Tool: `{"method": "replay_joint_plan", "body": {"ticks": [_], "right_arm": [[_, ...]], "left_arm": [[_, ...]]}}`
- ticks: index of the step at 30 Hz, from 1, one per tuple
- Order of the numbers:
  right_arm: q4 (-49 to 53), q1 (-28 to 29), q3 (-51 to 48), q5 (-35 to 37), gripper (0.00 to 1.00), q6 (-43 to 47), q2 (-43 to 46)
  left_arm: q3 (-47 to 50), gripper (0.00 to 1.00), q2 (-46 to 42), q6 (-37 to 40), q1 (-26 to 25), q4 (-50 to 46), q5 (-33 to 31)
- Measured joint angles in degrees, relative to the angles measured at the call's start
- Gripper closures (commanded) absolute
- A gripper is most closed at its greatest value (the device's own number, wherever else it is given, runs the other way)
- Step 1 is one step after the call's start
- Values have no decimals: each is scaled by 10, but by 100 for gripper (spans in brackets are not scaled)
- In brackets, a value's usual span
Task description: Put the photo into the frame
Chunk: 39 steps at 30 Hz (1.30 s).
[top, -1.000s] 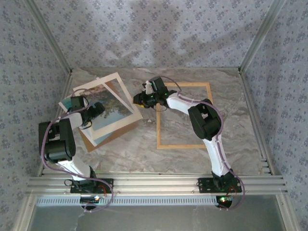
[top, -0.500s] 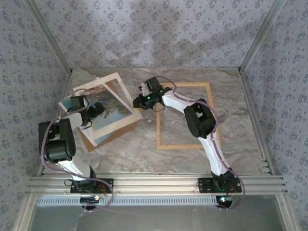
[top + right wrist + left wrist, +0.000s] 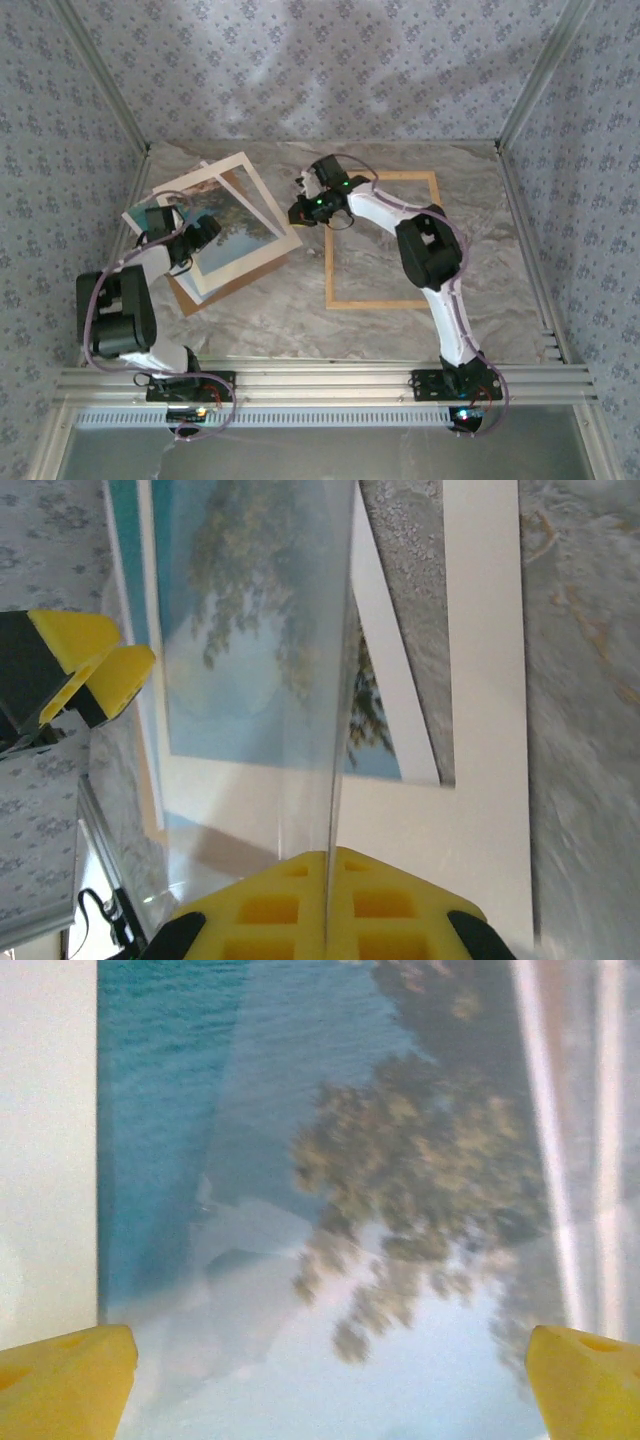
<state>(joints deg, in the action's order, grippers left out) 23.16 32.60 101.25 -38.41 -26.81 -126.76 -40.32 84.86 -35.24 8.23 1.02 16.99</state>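
Yellow-tipped and spread wide, the left gripper (image 3: 203, 230) hangs low over a stack at the left of the grey marble-patterned table (image 3: 280, 325). In the left wrist view its two fingertips (image 3: 65, 1380) stand far apart at the lower corners, with nothing between them. Below them lies the rectangular paper photo (image 3: 300, 1160) of dark trees, turquoise sea and pale sky, with glare across its surface.

From above, the photo (image 3: 235, 225) rests at the left of the table, showing through the window of a cream-white card mat (image 3: 268, 195). Both sit askew on a plain brown backing board (image 3: 240, 280), whose edge pokes out at the near side.

At the stack's right edge, the right gripper (image 3: 300, 212) has its yellow fingers pressed together. The right wrist view shows the right gripper (image 3: 328, 865) pinching the rim of a thin clear pane (image 3: 335, 680), seen nearly edge-on and standing up from the mat (image 3: 480, 680) and photo (image 3: 230, 660).

To the right, the large thin-railed frame (image 3: 375, 303) of light tan wood lies flat on the table, apart from the stack. Marble shows through its opening, and the right arm crosses its far left corner.
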Motion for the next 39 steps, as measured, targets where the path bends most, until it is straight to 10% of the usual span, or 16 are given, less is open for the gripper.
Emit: {"method": "replay_joint_plan", "body": {"ticks": [11, 25, 39], "right_arm": [[63, -196, -232, -23, 100, 98, 275], [174, -287, -240, 121, 100, 183, 223], [174, -305, -232, 144, 100, 183, 205]], "left_arm": [[16, 1, -150, -40, -106, 36, 15], [-25, 1, -40, -7, -240, 26, 9], [-39, 1, -4, 18, -260, 16, -14]]}}
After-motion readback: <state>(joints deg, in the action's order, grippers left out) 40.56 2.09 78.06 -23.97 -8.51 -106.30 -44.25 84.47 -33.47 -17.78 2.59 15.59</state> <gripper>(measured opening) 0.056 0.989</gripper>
